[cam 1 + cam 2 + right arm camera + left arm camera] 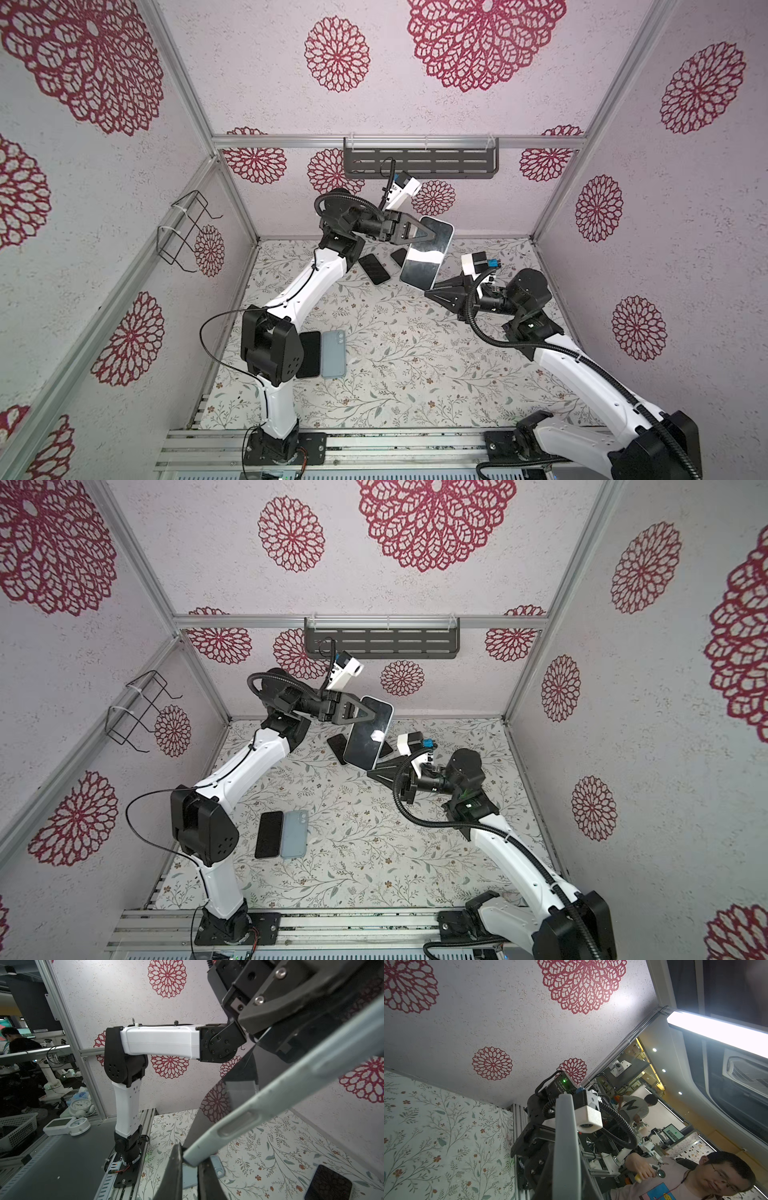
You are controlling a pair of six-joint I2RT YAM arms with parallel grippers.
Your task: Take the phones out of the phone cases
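A phone [426, 253] [368, 735] with a dark glossy screen sits in a pale blue phone case and hangs tilted in the air above the back of the table. My left gripper [432, 235] [375, 715] is shut on the case's upper long edge. In the left wrist view the case's grey edge [566, 1136] runs between its fingers. My right gripper [428, 291] [370, 773] is shut on the case's lower corner. In the right wrist view that corner [207, 1145] is pinched between the two dark fingertips [175, 1167] of this gripper [190, 1160].
A black phone [309, 354] and an empty pale blue case [334, 353] lie side by side by the left arm's elbow. Two more black phones [374, 269] [398, 255] lie under the held phone. A dark shelf [419, 163] hangs on the back wall, a wire basket [187, 232] on the left wall.
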